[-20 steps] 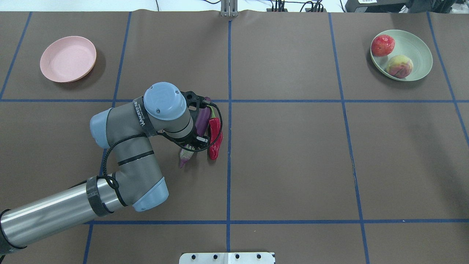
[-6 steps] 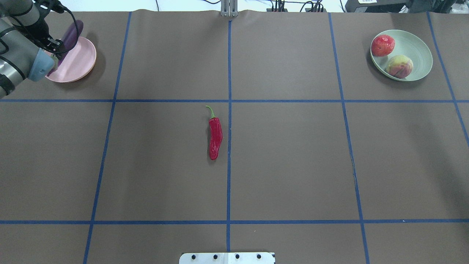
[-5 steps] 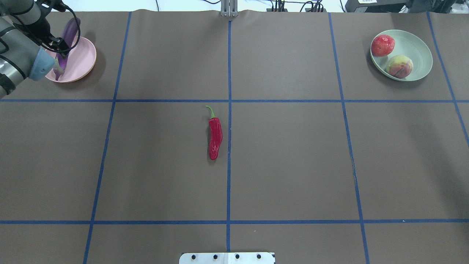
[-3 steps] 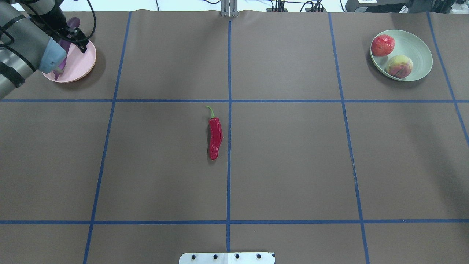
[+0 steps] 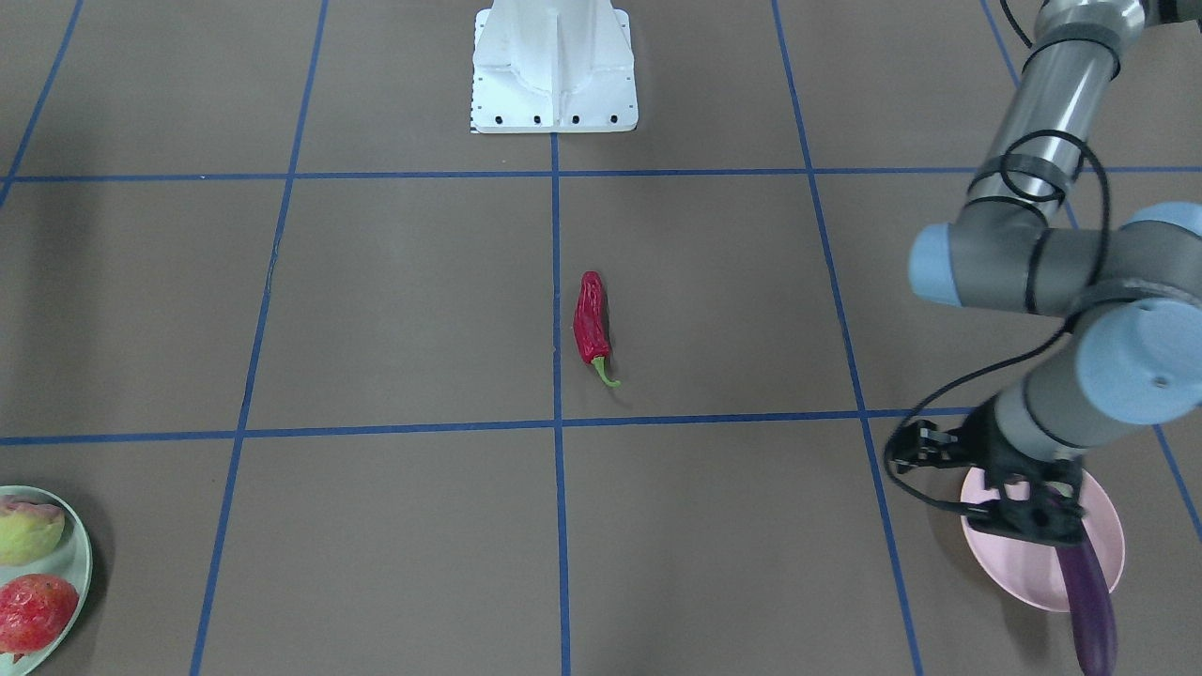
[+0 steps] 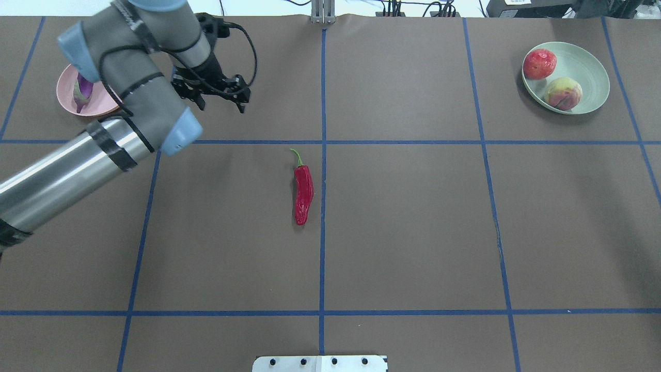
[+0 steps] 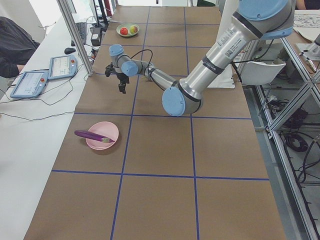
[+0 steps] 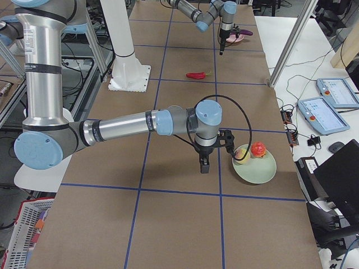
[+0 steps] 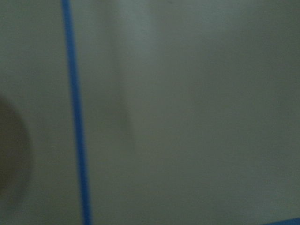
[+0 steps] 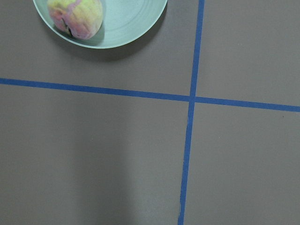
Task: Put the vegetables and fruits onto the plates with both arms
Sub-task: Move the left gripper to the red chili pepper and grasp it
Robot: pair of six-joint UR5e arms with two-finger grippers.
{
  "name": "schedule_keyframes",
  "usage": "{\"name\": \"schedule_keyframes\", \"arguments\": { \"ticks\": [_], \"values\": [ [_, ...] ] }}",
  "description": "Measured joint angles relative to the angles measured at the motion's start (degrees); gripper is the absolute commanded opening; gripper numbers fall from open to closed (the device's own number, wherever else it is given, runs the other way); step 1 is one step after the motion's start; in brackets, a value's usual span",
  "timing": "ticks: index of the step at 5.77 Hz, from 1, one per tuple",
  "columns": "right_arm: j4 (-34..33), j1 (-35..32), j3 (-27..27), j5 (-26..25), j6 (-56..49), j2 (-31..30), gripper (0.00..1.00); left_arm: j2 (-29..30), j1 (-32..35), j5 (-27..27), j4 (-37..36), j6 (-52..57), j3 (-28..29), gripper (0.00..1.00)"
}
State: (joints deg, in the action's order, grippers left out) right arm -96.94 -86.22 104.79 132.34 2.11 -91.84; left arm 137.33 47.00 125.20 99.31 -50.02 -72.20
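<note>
On the brown, blue-taped table, the left gripper stood spread at ten o'clock; the right gripper was open.

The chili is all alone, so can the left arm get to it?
Probably yes. The left gripper hangs open and empty, and nothing lies between it and the chili pepper.

No text, number or brand is legible in any view. Item 1: dark lettering along a silver tube on the left arm, exterior left view, too small to read. Item 2: 2 tablets beside the table, lit screens with panels, characters too small to make out.
</note>
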Motion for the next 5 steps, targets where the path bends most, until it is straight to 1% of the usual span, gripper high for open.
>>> {"name": "schedule_keyframes", "arguments": {
  "ticks": [1, 2, 3, 4, 5],
  "values": [
    [0.0, 0.0, -0.1, 0.0, 0.0, 0.0, 1.00, 2.6, -5.6, -4.2, -0.1, -7.1, -0.1, 0.99],
    [0.0, 0.0, -0.1, -0.1, 0.0, 0.0, 1.00, 4.0, -10.5, -9.0, -0.1, -11.9, 0.0, 0.99],
    [0.0, 0.0, -0.1, -0.1, 0.0, 0.0, 1.00, 4.7, -13.5, -11.1, -0.1, -15.0, 0.0, 0.75],
    [-0.1, 0.0, -0.2, -0.1, 0.0, 0.1, 1.00, 5.2, -15.0, -11.7, -0.1, -16.9, 0.1, 0.18],
    [-0.1, 0.0, -0.3, -0.1, 0.0, 0.2, 1.00, 5.3, -15.5, -11.8, -0.2, -17.6, 0.1, 0.00]
  ]
}}
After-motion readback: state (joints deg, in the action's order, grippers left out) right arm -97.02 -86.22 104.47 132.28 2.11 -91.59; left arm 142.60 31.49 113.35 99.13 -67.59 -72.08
